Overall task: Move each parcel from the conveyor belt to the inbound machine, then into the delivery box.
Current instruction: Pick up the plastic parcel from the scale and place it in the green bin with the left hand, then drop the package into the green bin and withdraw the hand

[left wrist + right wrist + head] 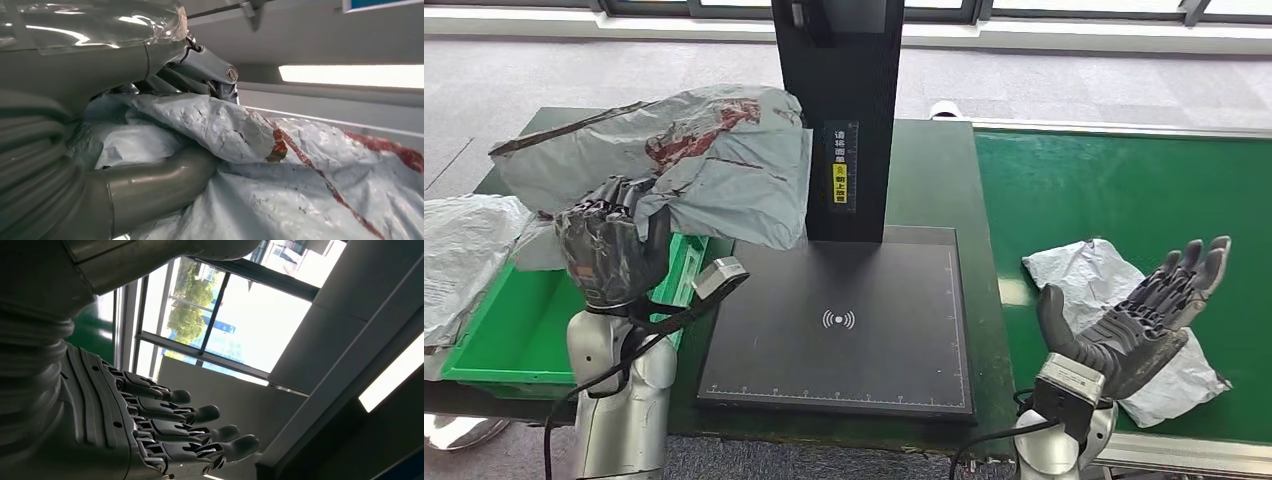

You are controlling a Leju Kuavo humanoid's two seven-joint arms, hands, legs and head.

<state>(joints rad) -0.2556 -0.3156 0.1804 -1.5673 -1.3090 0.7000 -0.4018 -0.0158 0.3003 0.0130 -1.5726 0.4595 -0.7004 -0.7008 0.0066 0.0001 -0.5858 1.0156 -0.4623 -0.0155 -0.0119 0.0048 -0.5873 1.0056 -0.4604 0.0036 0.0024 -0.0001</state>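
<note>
1. The right robot hand (1139, 320) is spread wide, palm up, holding nothing, above a grey parcel (1089, 275) on the green belt (1124, 190).
2. The left robot hand (612, 245) grips a big grey bag (714, 165), raised between the green bin (514, 335) and the scanner plate (839, 330).

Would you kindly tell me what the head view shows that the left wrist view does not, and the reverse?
Head view alone: the black scan plate under its black post, the green bin, the green belt, a second grey parcel lying on the belt, and the right hand, open and palm up, holding nothing. Left wrist view alone: a close look at the crinkled folds and red streaks of the held parcel, with a ceiling light strip behind. Both share: the left hand gripping that grey parcel with red markings.
</note>
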